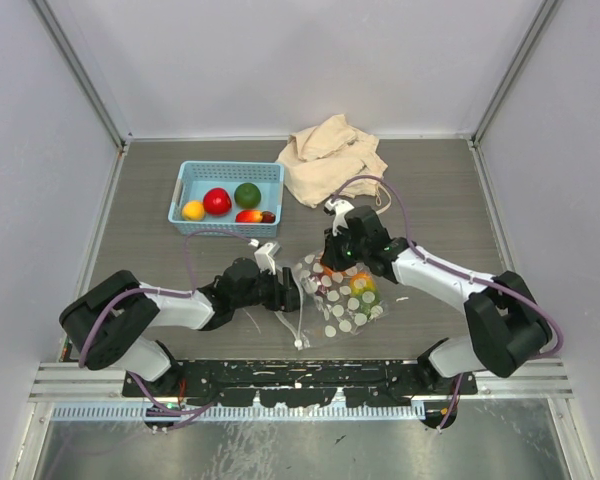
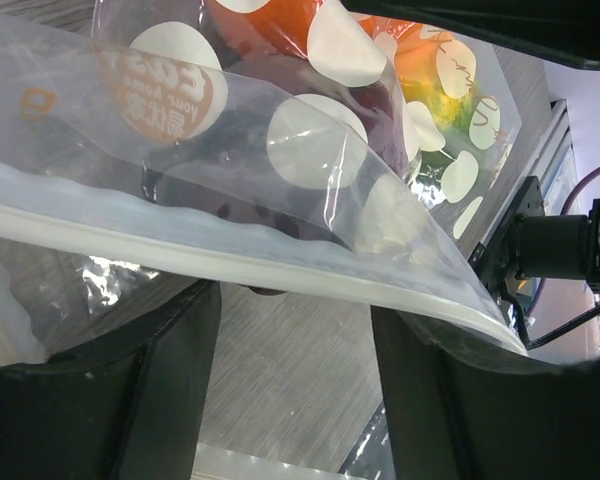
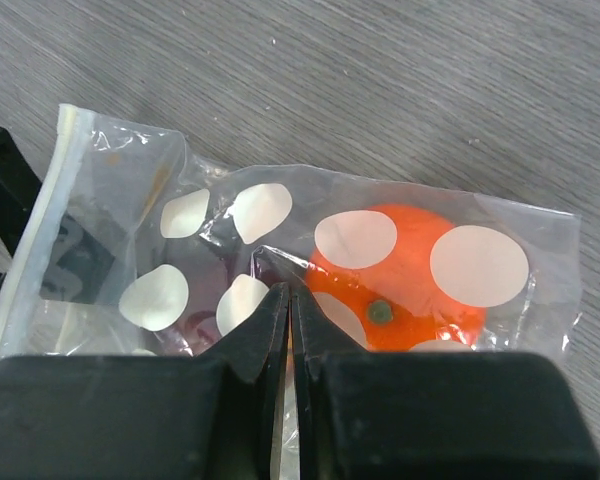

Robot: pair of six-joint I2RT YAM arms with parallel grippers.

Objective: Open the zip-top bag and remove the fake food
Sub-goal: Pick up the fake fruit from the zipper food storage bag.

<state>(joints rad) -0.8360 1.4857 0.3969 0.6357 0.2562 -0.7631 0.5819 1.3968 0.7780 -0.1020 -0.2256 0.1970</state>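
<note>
The clear polka-dot zip-top bag (image 1: 342, 305) lies on the table between my two grippers, with fake food inside. An orange fruit (image 3: 405, 270) and a yellow-green piece (image 2: 435, 90) show through the film, and a dark maroon piece (image 2: 215, 150) sits near the mouth. My right gripper (image 3: 292, 292) is shut and empty above the bag's top film beside the orange fruit. At the bag's mouth, my left gripper (image 2: 295, 305) has its fingers (image 2: 170, 390) wide apart. The white zip strip (image 2: 230, 262) runs across just above their tips.
A light blue basket (image 1: 188, 175) at the back left holds several fake fruits, among them a red one (image 1: 217, 201) and a green one (image 1: 247, 194). A beige cloth bag (image 1: 330, 160) lies crumpled at the back centre. Grey walls close in the table on three sides.
</note>
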